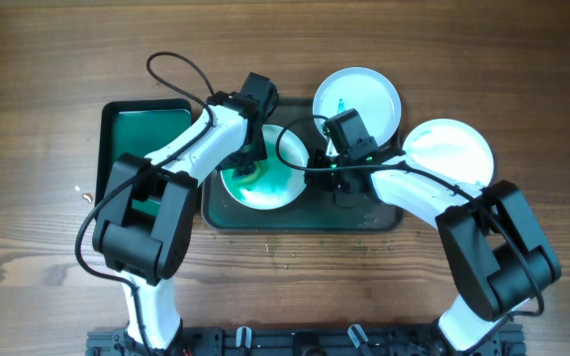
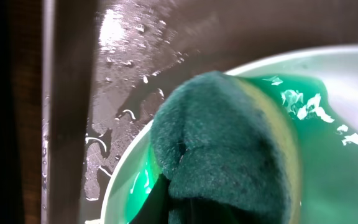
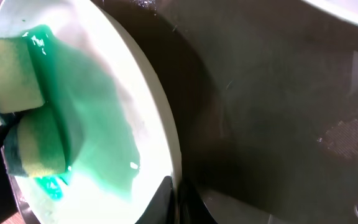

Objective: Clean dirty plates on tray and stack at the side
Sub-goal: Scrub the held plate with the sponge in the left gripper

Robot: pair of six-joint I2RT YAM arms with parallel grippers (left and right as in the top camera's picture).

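Left gripper [image 1: 248,168]: closed on the sponge [image 2: 229,149], which is folded green side out with the yellow layer showing at the edge. The sponge is pressed onto the plate [image 1: 280,186] in a pool of teal-green liquid. The left wrist view barely shows the fingers, just a dark sliver under the sponge.

Right gripper [image 3: 176,199]: closed, pinching the same plate's rim on the side opposite the sponge. The right wrist view shows the liquid covering the plate's middle, with white at the rim.

That plate sits in the left half of the tray [image 1: 376,214]. The tray floor beside it is wet, with droplets and streaks.

Second plate [image 1: 364,94]: at the tray's far right corner, with a small teal smear left of its centre. Can't tell whether it sits on the rim or beyond it.

Third plate [image 1: 450,150]: just beside the tray's right side on the worktop [image 1: 522,59]. It looks clean white and lies partly under the right arm.

Green tray [image 1: 146,129]: left of the main tray, partly under the left arm.
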